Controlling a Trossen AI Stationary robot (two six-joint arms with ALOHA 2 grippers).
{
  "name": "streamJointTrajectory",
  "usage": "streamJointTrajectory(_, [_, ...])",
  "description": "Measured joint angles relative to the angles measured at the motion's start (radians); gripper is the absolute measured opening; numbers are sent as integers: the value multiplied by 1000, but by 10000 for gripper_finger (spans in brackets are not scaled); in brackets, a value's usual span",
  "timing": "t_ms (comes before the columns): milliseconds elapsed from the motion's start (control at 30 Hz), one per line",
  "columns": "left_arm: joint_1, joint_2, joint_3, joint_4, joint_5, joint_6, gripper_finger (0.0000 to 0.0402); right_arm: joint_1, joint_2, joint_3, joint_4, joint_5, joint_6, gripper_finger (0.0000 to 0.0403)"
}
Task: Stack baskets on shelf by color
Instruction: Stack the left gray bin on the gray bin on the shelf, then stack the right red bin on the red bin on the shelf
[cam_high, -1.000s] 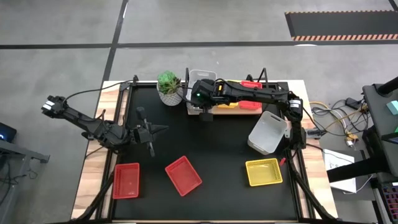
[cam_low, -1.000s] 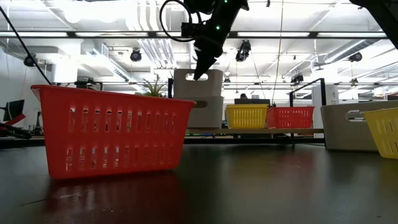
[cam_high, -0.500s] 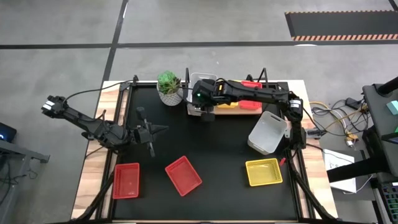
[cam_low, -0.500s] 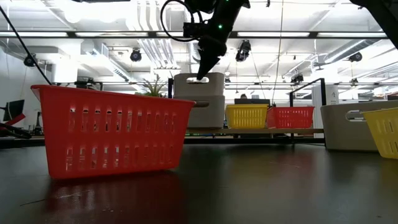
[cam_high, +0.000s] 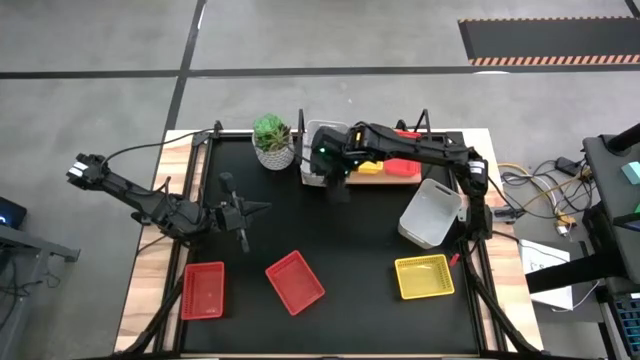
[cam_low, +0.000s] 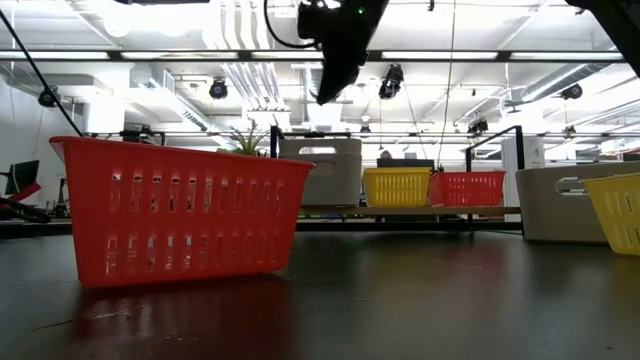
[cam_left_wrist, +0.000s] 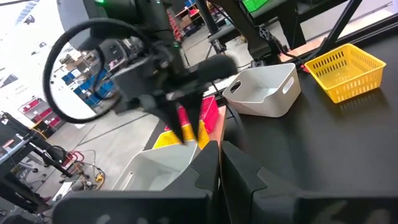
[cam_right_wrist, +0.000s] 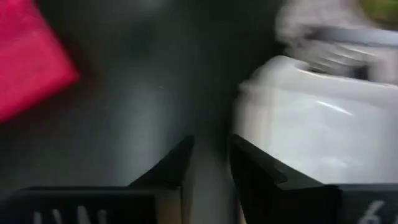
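Observation:
At the left end of the wooden shelf (cam_high: 408, 174) two white baskets (cam_low: 320, 170) sit nested, one inside the other. A yellow basket (cam_low: 397, 186) and a red one (cam_low: 466, 187) stand beside them on the board. On the black mat lie two red baskets (cam_high: 295, 281) (cam_high: 203, 290), a yellow one (cam_high: 424, 276) and a white one (cam_high: 432, 212). My right gripper (cam_low: 325, 98) hangs open above the white stack, clear of it. My left gripper (cam_high: 258, 208) waits shut over the mat's left part.
A white pot with a green plant (cam_high: 272, 140) stands just left of the shelf, close to the white stack. Black uprights (cam_high: 424, 122) rise at the shelf's ends. The middle of the mat (cam_high: 340, 230) lies bare between the shelf and the loose baskets.
My right gripper has risen from the upper white basket's wall and now stands clear above it. That basket has dropped down into the white one beneath, so the stack stands lower than a second ago.

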Motion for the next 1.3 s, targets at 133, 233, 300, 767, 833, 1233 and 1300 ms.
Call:
streamJointTrajectory(133, [0, 0, -1, -1, 0, 0, 0, 19, 12, -76, 77, -112, -4, 58])
streamJointTrajectory(233, [0, 0, -1, 0, 0, 0, 0, 28, 32, -131, 115, -86, -16, 35])
streamJointTrajectory(300, [0, 0, -1, 0, 0, 0, 0, 27, 50, -153, 114, -22, -16, 21])
streamJointTrajectory(767, [-1, 0, -3, 0, 0, 0, 0, 11, 89, -193, 113, 280, -42, 9])
streamJointTrajectory(833, [-1, 0, -3, 0, 0, 0, 0, 8, 88, -193, 114, 281, -43, 9])
streamJointTrajectory(1233, [0, 0, -3, 0, 0, 1, 0, 14, 79, -193, 98, 318, -50, 9])
streamJointTrajectory(1300, [0, 0, -3, 0, 0, 1, 0, 33, 60, -193, 80, 317, -31, 9])
